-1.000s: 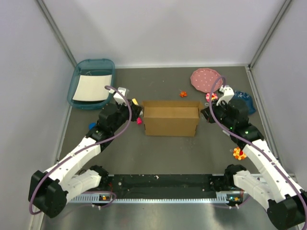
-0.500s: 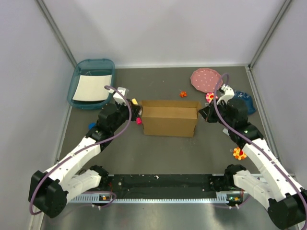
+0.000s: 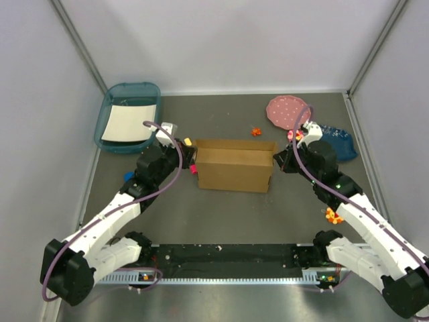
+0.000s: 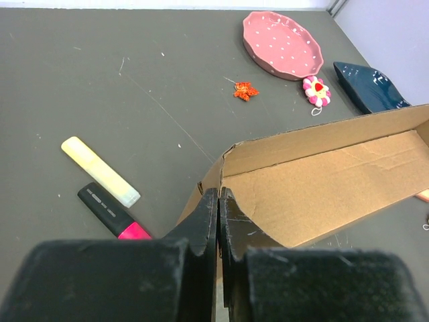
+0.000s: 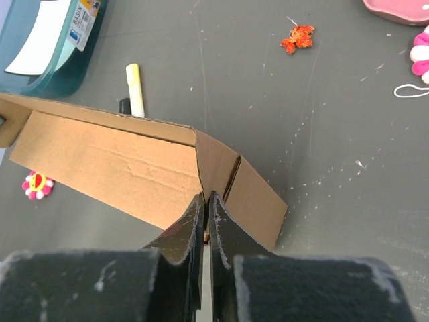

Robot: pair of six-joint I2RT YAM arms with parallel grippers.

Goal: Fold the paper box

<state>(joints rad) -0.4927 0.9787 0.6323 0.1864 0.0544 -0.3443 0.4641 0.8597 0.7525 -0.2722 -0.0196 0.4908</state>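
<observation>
The paper box (image 3: 236, 171), a plain brown corrugated cardboard mailer half-formed with its top open, is held up in the air above the middle of the dark grey table (image 3: 221, 215). The left gripper (image 4: 218, 196) is pinching the box's left end wall, jaws closed on the cardboard edge. The right gripper (image 5: 205, 199) is clamping the right end corner likewise, fingers pressed together on the flap.

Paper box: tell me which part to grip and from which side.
Take the paper box by its short end walls, from outside each end: left gripper at the left, right gripper at the right. It is open-topped, so those thin cardboard edges are exposed for a pinch, as both grippers show; the body looks too wide to span.
</observation>
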